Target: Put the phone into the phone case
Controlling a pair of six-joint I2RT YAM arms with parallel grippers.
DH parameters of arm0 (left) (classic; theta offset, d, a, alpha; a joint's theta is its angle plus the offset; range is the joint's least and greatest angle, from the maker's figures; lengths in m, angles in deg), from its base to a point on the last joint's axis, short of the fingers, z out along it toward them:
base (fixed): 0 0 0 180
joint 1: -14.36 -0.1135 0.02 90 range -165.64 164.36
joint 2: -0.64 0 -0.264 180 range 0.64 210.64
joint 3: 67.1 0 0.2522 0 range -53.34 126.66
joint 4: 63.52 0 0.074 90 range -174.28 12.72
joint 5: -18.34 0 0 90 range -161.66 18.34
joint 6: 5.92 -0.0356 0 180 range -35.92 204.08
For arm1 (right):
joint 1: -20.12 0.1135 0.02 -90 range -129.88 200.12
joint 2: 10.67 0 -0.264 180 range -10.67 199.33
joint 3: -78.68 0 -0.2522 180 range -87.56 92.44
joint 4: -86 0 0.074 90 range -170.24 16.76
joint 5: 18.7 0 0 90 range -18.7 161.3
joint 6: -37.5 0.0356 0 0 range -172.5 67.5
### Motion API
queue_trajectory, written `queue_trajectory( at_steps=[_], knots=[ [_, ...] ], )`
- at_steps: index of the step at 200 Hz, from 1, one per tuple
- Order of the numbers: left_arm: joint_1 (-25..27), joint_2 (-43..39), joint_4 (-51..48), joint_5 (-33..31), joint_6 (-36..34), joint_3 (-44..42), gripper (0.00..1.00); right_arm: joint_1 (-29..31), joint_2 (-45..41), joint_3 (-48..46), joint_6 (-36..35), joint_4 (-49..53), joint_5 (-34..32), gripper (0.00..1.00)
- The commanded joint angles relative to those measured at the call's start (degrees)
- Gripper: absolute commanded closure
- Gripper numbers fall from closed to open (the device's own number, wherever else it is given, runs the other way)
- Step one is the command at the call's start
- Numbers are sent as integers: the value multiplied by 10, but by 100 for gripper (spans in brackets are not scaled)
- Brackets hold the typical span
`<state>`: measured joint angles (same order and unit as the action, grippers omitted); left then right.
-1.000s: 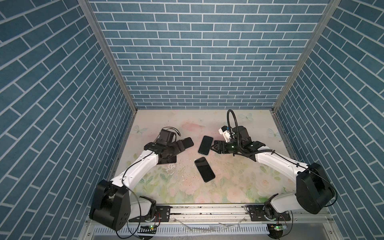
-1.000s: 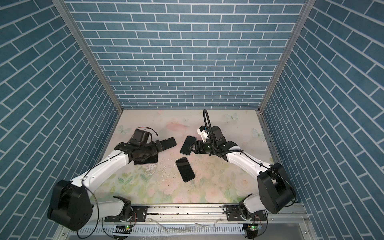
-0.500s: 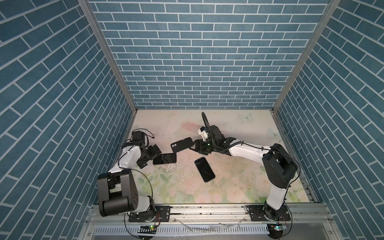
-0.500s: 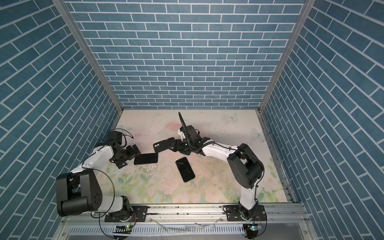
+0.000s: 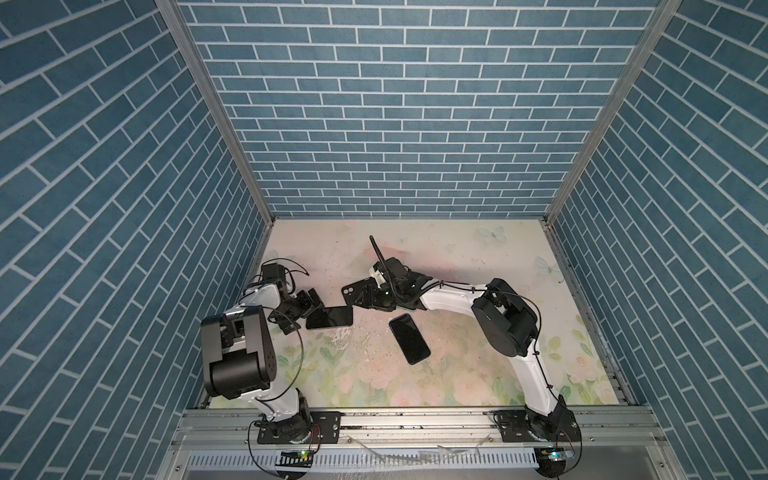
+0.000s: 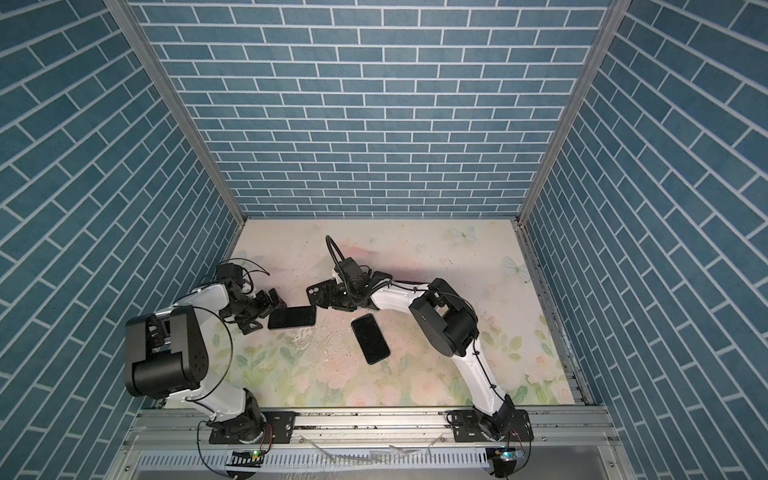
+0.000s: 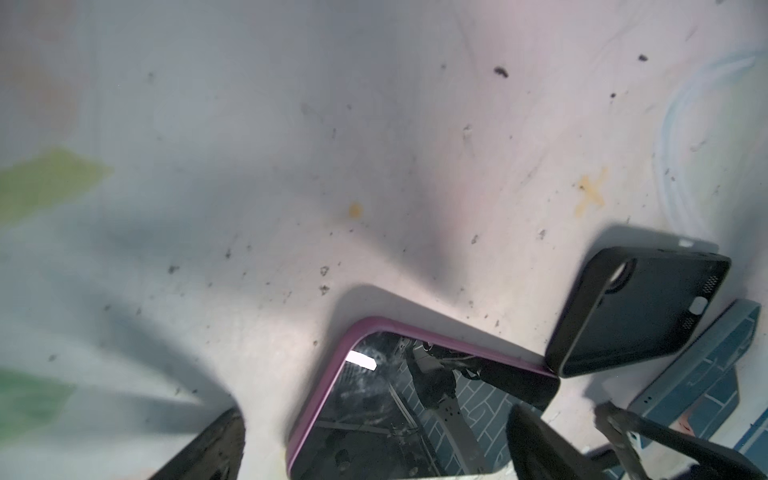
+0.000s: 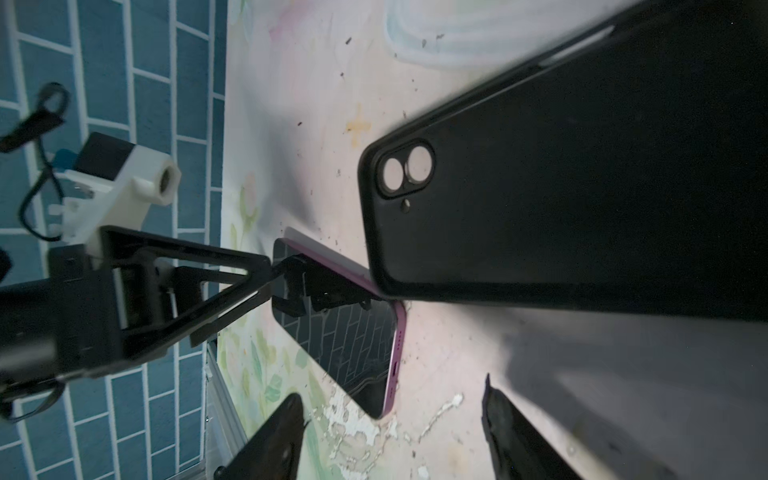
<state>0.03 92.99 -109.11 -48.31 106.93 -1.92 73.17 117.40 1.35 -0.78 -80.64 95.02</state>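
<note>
Three phones lie flat on the table (image 5: 457,374), one mostly hidden under the right claw. Nearest, the black phone (image 5: 409,338) rests beside the right claw (image 8: 394,390), apart from it. Farther in, the purple-edged phone (image 7: 395,415) has one end between the wide-spread fingers of the left claw (image 5: 306,312). It looks plain black in both top views. Just past the right claw's tips the phone case (image 8: 582,187) tilts, one corner touching that phone. Both wrist views show its hollow. The right claw's fingers stand apart, with nothing between them.
</note>
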Motion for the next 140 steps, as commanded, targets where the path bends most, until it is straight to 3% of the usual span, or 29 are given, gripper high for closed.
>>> queue_trajectory(
  at_steps=[1,60,140],
  knots=[
    [-1,30,10,29,-15,-7,0,4,28,21,24,13,-4,30],
    [2,26,36,104,-10,-25,2,8,67,37,43,-1,10,30],
    [22,-57,-2,161,-26,-66,5,6,24,-26,39,-8,0,31]
  ],
)
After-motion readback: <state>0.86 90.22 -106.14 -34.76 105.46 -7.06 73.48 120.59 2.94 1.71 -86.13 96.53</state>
